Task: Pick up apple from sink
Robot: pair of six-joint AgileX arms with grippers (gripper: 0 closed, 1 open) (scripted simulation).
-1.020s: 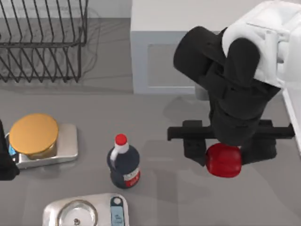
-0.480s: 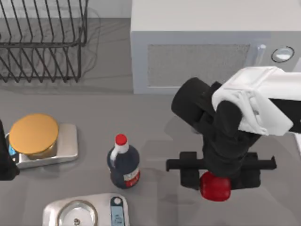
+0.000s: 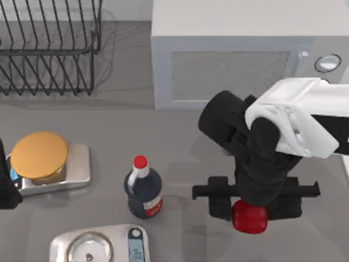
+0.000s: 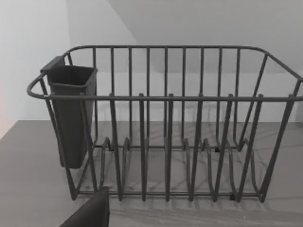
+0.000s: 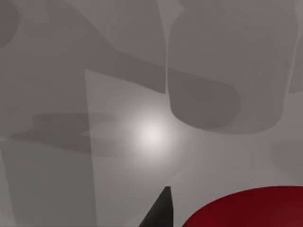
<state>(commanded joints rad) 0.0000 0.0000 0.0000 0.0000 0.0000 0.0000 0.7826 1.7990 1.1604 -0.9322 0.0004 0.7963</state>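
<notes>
The apple (image 3: 250,218), small and bright red, sits between the two dark fingers of my right gripper (image 3: 253,207), which is shut on it above the grey counter at the front right. In the right wrist view the apple (image 5: 246,208) fills a corner beside one dark fingertip (image 5: 161,212). My left arm (image 3: 5,188) is parked at the left edge of the table. The sink is out of view.
A dark bottle with a red cap (image 3: 144,191) stands left of the apple. A gold-lidded jar on a metal scale (image 3: 41,155) is at the left, and another scale (image 3: 101,245) at the front. A microwave (image 3: 245,65) and a wire dish rack (image 3: 49,49) line the back.
My right gripper has carried the apple toward the table's front and slightly left, and lower. Over the last half second it has barely moved.
</notes>
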